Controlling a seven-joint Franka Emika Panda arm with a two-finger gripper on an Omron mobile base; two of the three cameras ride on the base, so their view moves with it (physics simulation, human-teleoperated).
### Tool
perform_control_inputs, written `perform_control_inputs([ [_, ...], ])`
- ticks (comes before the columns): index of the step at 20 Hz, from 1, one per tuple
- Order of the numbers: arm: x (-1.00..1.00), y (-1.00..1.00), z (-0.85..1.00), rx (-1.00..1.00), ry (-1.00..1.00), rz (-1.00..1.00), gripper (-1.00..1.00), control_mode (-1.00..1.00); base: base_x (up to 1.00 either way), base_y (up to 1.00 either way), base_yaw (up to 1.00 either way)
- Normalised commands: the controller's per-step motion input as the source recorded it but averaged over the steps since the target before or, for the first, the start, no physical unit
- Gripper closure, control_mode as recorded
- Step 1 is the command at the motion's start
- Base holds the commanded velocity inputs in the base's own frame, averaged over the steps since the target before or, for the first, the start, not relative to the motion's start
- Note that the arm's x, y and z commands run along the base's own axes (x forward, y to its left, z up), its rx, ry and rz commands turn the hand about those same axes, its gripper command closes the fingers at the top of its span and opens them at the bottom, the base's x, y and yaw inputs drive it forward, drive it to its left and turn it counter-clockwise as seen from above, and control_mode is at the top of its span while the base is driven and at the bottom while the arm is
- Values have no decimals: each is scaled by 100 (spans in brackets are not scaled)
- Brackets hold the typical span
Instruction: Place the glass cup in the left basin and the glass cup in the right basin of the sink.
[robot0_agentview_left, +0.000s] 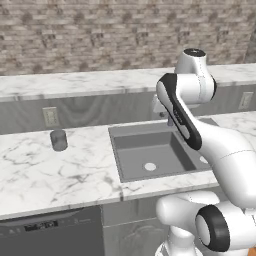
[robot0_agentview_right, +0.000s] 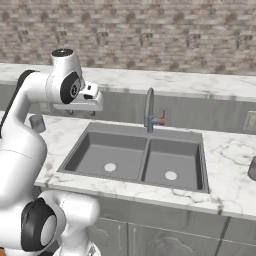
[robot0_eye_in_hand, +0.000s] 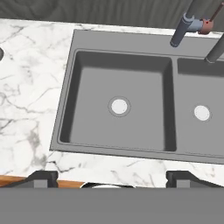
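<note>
you're looking down from the hand view at the sink (robot0_eye_in_hand: 131, 144), a dark grey double basin set in the white marble counter (robot0_eye_in_hand: 26, 109). both basins hold nothing but their pale round drains, and the thin divider (robot0_eye_in_hand: 173, 105) runs between them. the gripper (robot0_eye_in_hand: 112, 177) hangs above the near rim of the left basin with its two dark fingertips (robot0_eye_in_hand: 41, 177) spread wide apart, nothing between them. the slim grey faucet (robot0_agentview_right: 148, 110) stands at the far edge behind the divider. one glass cup (robot0_agentview_left: 58, 140) sits upright on the counter well to the left of the sink, near the back wall. the other glass cup (robot0_agentview_right: 252, 168) is on the counter to the right of the sink, cut by the right edge of the right base view.
</note>
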Motion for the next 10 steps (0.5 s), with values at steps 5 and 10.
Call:
perform_control_inputs([
  [5,0,0,0,0,0,0,-100,100,-14,31,0],
  [10,0,0,0,0,0,0,-100,100,-11,37,-3],
])
